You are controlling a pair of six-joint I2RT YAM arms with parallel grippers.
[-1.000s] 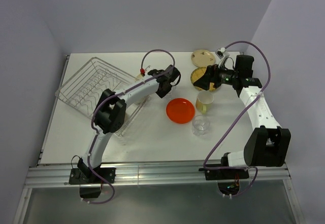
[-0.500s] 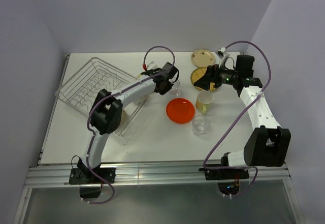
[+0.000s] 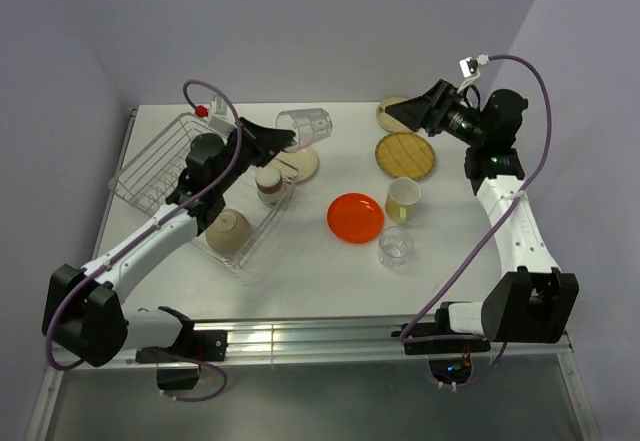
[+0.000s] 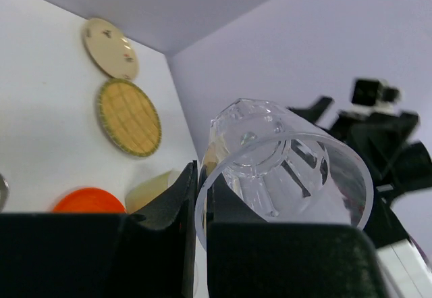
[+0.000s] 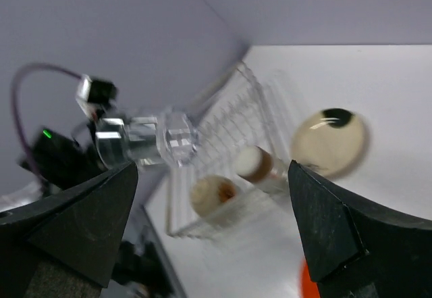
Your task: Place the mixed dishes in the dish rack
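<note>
My left gripper (image 3: 280, 139) is shut on the rim of a clear glass (image 3: 303, 124) and holds it on its side in the air, just right of the dish rack (image 3: 160, 161). In the left wrist view its jaws (image 4: 200, 190) pinch the glass wall (image 4: 283, 169). My right gripper (image 3: 408, 113) is open and empty, raised over the back of the table. An orange plate (image 3: 355, 217), a tan woven plate (image 3: 404, 154), a pale yellow mug (image 3: 403, 198) and a second clear glass (image 3: 396, 246) lie on the table.
Two cups (image 3: 232, 226) (image 3: 268, 183) sit at the near end of the rack. One cream plate (image 3: 302, 166) lies beside the rack; another (image 3: 390, 116) is partly hidden behind my right gripper. The right wrist view shows the rack (image 5: 250, 126) and the held glass (image 5: 165, 139), blurred.
My left arm has swung back from the table's middle toward the rack, lifting the clear glass. My right gripper has risen from the tan woven plate and moved toward the back.
</note>
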